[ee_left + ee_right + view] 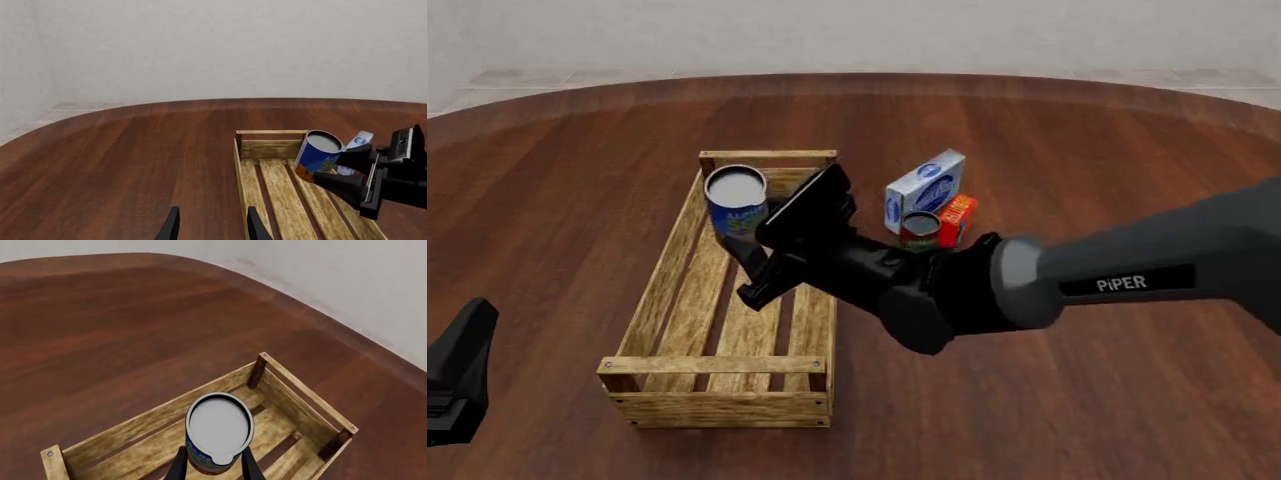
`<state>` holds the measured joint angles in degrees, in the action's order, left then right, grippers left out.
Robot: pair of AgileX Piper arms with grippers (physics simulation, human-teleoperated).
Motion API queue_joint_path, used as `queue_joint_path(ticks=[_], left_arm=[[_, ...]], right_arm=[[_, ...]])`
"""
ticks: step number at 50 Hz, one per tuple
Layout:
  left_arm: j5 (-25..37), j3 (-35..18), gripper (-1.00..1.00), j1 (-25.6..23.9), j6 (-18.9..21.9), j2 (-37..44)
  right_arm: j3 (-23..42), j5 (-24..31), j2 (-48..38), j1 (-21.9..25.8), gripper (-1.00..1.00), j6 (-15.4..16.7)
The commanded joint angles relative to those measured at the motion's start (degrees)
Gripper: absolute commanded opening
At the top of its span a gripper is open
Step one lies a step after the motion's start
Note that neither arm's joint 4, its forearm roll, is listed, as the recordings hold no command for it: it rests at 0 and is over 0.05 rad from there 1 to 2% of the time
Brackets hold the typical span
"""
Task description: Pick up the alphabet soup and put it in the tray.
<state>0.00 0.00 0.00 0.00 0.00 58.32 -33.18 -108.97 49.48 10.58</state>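
Right gripper [747, 262] is clamped on the alphabet soup [737, 201], holding the can tilted over the far end of the tray [654, 298], inside its plank walls. Left gripper [212, 226] hangs over the table [1068, 400] just beside the tray's near end, fingers apart with nothing between them. A blue-and-white carton [925, 186] and a second can [920, 229] stand on the table just right of the tray.

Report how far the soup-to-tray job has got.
Done: the blue-labelled alphabet soup can is lifted, gripped by the right gripper. In hand: it hangs tilted over the far end of the light-wood slatted tray. Left: lower and release. The left gripper is idle, open.
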Motion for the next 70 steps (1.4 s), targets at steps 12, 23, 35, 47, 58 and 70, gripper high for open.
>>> queue_joint_path(ticks=[12,23,35,47,58,70], left_arm=[[0.0,0.0,1.0,0.0,0.0,0.0],[0.0,0.0,1.0,0.0,0.0,0.0],[0.0,0.0,1.0,0.0,0.0,0.0],[0.0,0.0,1.0,0.0,0.0,0.0],[0.0,0.0,1.0,0.0,0.0,0.0],[0.0,0.0,1.0,0.0,0.0,0.0]], right_arm=[[3.67,-1.08,-6.79,0.41,-1.0,-1.3],[5.84,-0.59,-10.86,-0.09,-1.0,-0.96],[6.48,-0.41,-12.5,-0.07,-1.0,-1.08],[7.22,-0.02,-13.45,0.08,-1.0,-0.97],[7.32,0.81,-13.24,0.28,1.0,-0.8],[7.35,1.57,-12.51,0.45,1.0,-0.75]])
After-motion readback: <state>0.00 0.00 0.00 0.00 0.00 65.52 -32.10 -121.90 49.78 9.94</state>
